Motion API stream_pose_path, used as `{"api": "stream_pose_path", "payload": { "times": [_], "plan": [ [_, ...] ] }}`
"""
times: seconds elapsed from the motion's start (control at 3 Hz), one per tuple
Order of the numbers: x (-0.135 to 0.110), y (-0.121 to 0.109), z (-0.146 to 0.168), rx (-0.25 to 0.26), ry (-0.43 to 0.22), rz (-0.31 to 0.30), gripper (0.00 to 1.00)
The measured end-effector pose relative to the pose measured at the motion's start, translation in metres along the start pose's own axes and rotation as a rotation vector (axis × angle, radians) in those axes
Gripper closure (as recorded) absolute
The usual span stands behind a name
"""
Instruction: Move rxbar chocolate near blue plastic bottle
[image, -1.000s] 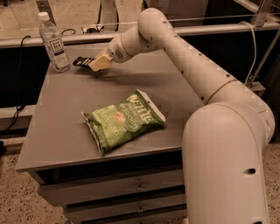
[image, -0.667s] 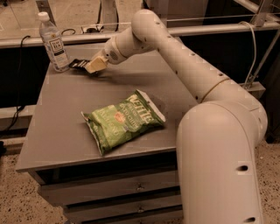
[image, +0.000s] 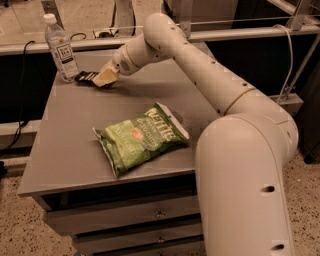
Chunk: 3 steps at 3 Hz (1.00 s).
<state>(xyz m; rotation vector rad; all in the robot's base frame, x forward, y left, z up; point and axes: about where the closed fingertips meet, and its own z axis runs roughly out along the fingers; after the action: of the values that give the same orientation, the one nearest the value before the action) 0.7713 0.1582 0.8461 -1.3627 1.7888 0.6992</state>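
Seen shifted leftward from a second earlier: gripper (image: 102, 78) low at the far-left corner of the table (image: 75, 135), rxbar chocolate (image: 85, 76) at its tip, brought just beside the blue plastic bottle (image: 60, 50); gripper opening to release it; task judged all but met.

It looks like a robotics lab or test room, not a home. A big white robot arm (image: 210, 85) reaches across a plain grey bench (image: 60, 150) with flat metal drawers (image: 125, 217) under it. Its gripper (image: 103, 78) sits low at the bench's far left corner, near a blue plastic bottle (image: 60, 47). The floor (image: 15, 235) is speckled hard flooring. A pale metal rail (image: 250, 33) runs along the back, and a black cable (image: 22, 100) hangs down on the left.
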Motion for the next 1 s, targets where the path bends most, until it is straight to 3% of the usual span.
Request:
{"api": "stream_pose_path", "payload": {
  "times": [0.33, 0.67, 1.0],
  "plan": [
    [0.002, -0.001, 0.003, 0.004, 0.007, 0.003, 0.14],
    [0.002, -0.003, 0.001, 0.011, 0.006, 0.007, 0.00],
    [-0.003, -0.018, -0.034, 0.055, -0.021, -0.005, 0.00]
  ]
}}
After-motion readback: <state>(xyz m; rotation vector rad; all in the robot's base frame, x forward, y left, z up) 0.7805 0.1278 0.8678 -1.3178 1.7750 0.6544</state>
